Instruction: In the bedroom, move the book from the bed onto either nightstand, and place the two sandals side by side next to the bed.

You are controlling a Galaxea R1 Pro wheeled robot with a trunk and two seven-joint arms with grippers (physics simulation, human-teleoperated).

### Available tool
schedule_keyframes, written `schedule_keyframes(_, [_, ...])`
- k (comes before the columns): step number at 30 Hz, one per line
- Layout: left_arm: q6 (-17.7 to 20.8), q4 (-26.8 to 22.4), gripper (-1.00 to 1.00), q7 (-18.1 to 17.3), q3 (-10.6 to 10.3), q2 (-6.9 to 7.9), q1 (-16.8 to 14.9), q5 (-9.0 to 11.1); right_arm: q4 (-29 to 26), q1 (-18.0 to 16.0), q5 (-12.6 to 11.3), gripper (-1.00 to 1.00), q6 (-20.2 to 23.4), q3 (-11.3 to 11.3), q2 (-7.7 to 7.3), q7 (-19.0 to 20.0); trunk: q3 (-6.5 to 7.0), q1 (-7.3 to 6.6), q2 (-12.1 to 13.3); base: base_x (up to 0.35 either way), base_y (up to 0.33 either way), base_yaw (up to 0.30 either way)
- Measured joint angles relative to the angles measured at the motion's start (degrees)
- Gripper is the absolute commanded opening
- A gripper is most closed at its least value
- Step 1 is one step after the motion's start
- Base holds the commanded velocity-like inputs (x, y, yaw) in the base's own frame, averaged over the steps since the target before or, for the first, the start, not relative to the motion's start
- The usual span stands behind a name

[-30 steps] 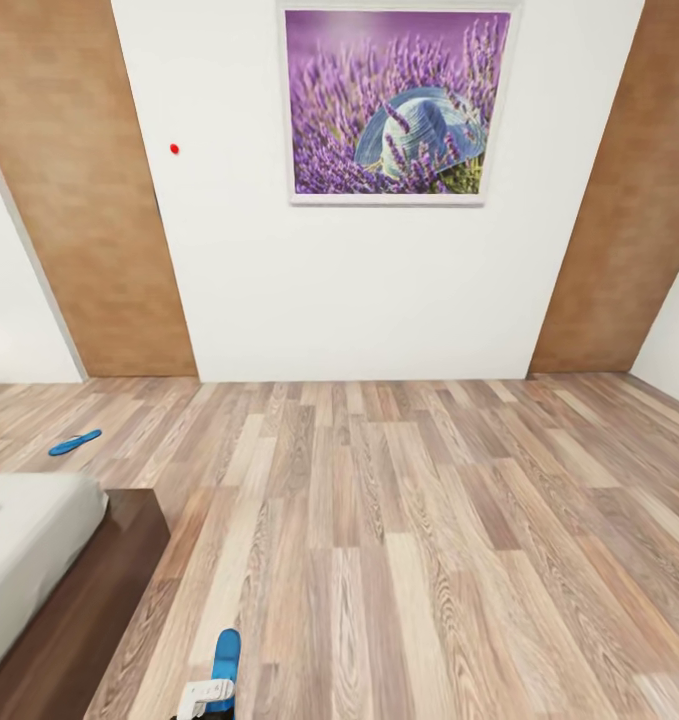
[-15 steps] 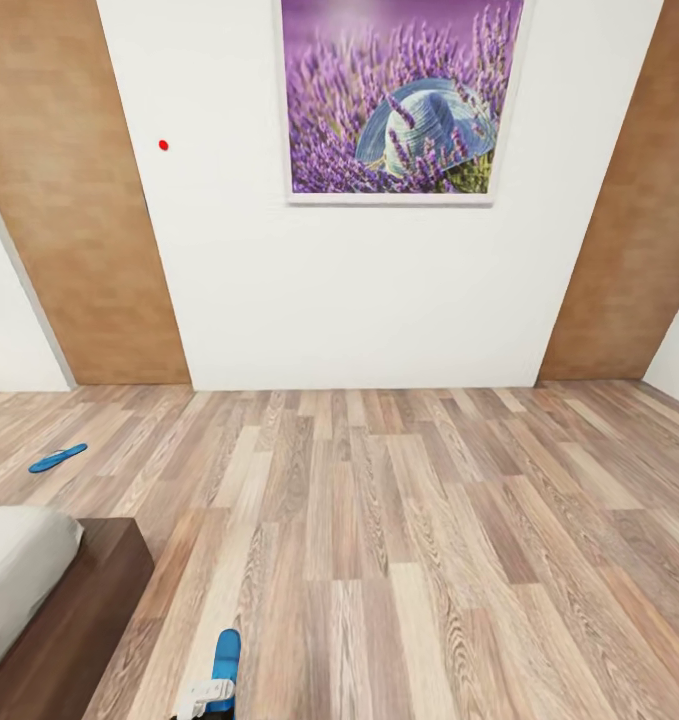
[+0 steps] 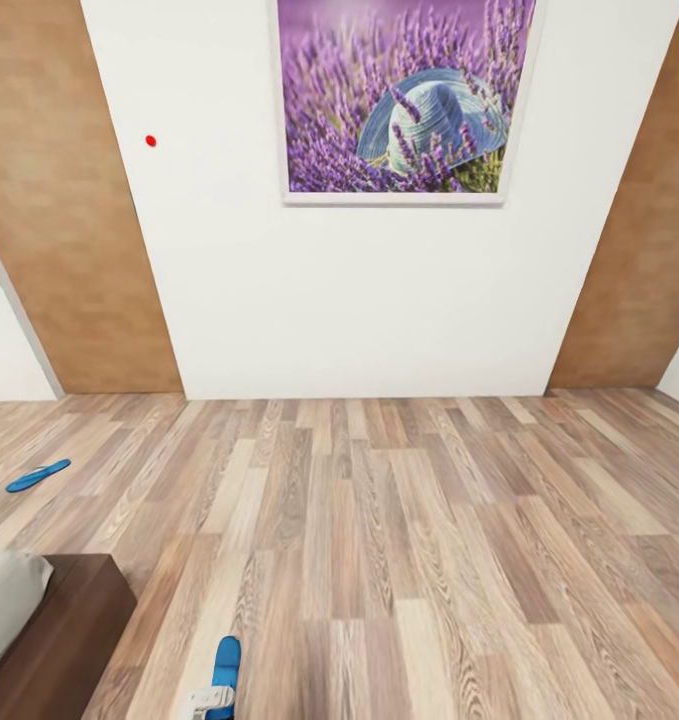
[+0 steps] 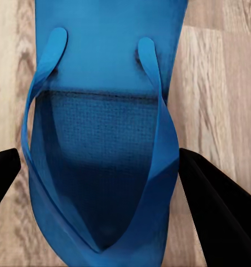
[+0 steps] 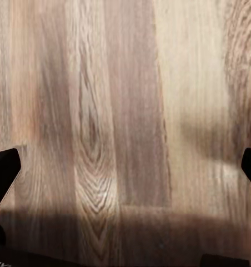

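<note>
One blue sandal (image 4: 103, 128) is held in the left pincer (image 3: 211, 700), seen at the lower edge of the head view just above the wood-plank floor (image 3: 429, 540). In the left wrist view its strapped sole lies between the two dark fingers (image 4: 214, 206), which stand at either edge of it, so the pincer is judged to be pinching the sandal across its width, though actual contact cannot be confirmed. The second sandal (image 3: 37, 475) lies flat on the floor near the left wall, well apart from the held one and beyond the corner of the bed (image 3: 49, 630). The right pincer (image 5: 125, 167) is spread, with bare planks between its fingertips.

The step in hand is judged to be carrying the held sandal towards its mate. It is best done if the sandal is kept level and low, the bed corner is cleared widely, and the sandal is set down parallel to the other, just beside the bed frame. The book and the nightstand cannot be placed from these views.

Compared with the earlier pictures, the lavender painting (image 3: 399, 100) and the wall are seen larger and the bed corner lower and further left; this is taken as a move of the camera, not of the things. The sandal is held as before.
</note>
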Motion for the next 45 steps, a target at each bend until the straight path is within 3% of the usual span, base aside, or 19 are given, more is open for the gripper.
schedule_keyframes(45, [0.00,0.02,-1.00,0.00,0.02,0.00,0.00,0.05,0.00,0.00,-0.04,1.00,0.00,0.00,-0.01,0.06,0.00,0.00,0.00,0.316,0.000,0.014])
